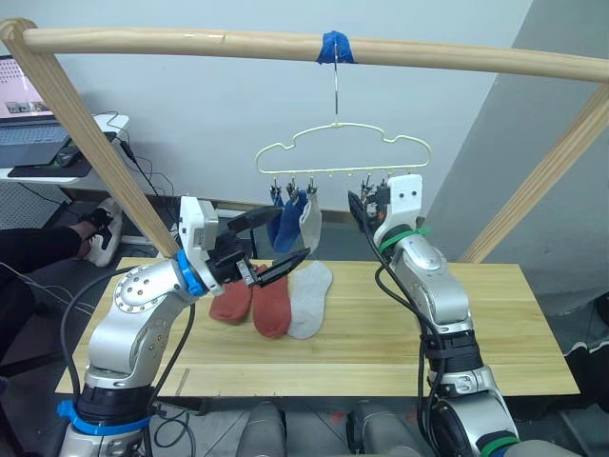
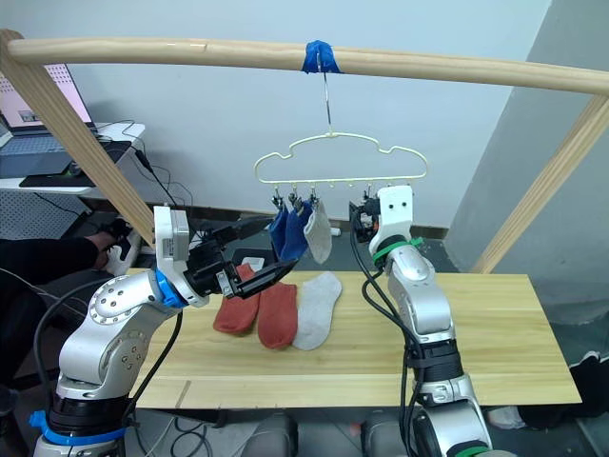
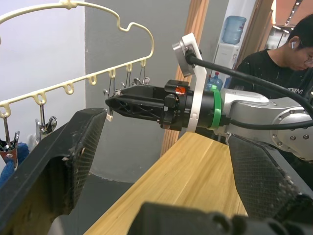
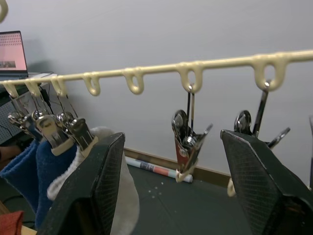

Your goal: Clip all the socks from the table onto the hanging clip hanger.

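**Three socks clipped, three on the table**

Your left gripper [image 1: 269, 243], black and two-fingered, hangs above the long light-wood plank table [image 1: 514, 333] with its fingers spread wide and nothing between them. Just below and past its fingertips lie two rust-red knit ankle socks [image 1: 255, 303] side by side, and a light grey ankle sock [image 1: 310, 297] touches the far one.

Beyond the left fingertips and a little higher, two royal blue socks [image 1: 285, 221] and a second light grey sock [image 1: 310, 223] hang from the silver metal clips at the near end of the thin pale-yellow wire clip hanger [image 1: 343, 152].

Your right gripper [image 1: 363, 208] is raised to the hanger's other end, fingers wide apart, with an empty silver clip [image 4: 188, 139] hanging between them.
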